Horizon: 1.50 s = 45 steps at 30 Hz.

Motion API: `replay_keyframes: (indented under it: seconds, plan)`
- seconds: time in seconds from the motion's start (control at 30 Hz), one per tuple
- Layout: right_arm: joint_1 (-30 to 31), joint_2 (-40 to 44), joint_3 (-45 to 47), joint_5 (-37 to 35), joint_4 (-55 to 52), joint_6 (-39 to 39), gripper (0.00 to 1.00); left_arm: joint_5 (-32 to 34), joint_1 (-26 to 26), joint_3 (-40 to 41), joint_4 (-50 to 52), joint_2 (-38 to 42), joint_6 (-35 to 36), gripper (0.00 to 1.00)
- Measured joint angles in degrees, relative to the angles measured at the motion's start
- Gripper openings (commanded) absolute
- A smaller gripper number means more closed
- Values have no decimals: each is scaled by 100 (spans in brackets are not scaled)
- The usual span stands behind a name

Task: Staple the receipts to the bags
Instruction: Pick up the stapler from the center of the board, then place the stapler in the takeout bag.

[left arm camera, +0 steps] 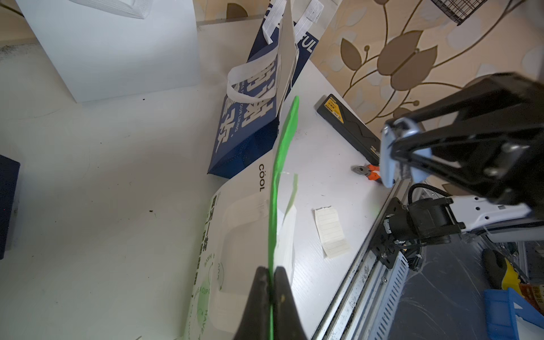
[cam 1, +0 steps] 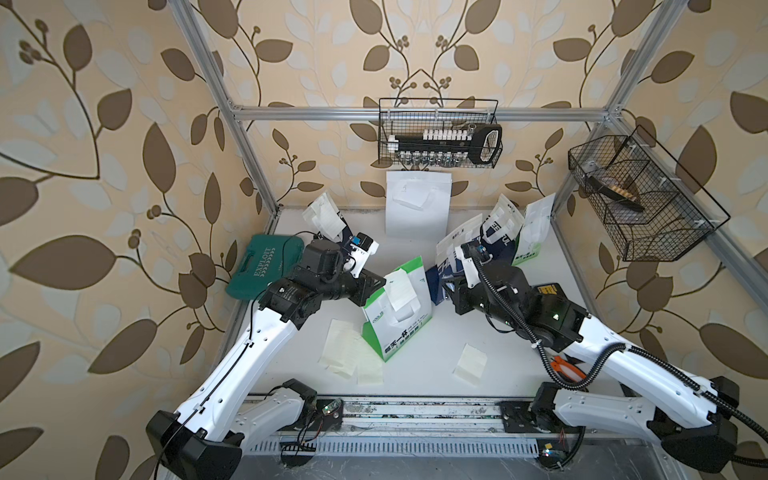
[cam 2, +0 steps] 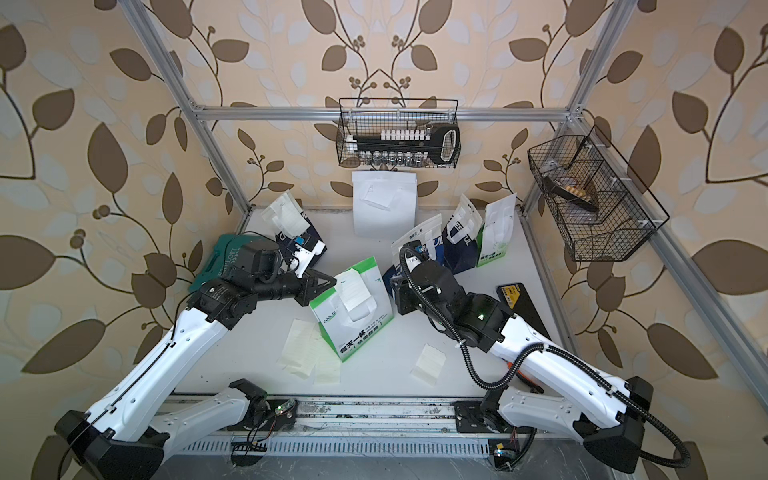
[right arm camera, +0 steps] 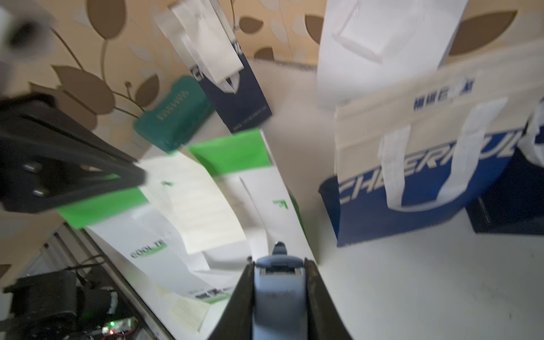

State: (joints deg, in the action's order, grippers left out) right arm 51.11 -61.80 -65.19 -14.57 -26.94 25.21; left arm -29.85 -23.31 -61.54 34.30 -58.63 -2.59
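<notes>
Indoors, white table (cam 1: 419,374), leafy walls (cam 1: 124,166), left gripper (left arm camera: 271,269) pinching bag (left arm camera: 235,223), right gripper (right arm camera: 278,260) clasping stapler (right arm camera: 278,291).

Both top views hang high over the front rail (cam 1: 415,409) and look steeply down at the whole table (cam 1: 419,357), framing nearly the same. My left wrist cam sits right behind the left gripper (left arm camera: 271,272), tight on the green bag (left arm camera: 276,164). Right wrist cam, behind the right gripper (right arm camera: 278,260) and stapler (right arm camera: 278,288), looks the opposite way at that same bag.

Teal tool case (cam 1: 262,266), back wire basket (cam 1: 438,160), side wire basket (cam 1: 648,224), black case (cam 2: 520,305)
</notes>
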Motion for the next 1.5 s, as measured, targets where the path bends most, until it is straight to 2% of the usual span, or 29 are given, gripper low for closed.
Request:
replay_keyframes:
  seconds: [0.27,0.4,0.6,1.13,1.5]
  plan:
    - [251,-1027,-553,68,1674,-90,5,39,0,-9,2,2,-186,0]
    - [334,-1523,-564,151,2194,-83,5,39,0,-72,-2,2,-234,0]
    - [407,-1840,-765,195,2627,-85,4,35,0,-107,-4,0,-251,0]
    - [496,-2354,-1047,136,2732,-177,4,26,0,-149,-13,0,-361,0]
    - [754,-2369,-1049,-251,2643,-522,4,37,0,-160,11,7,-389,0]
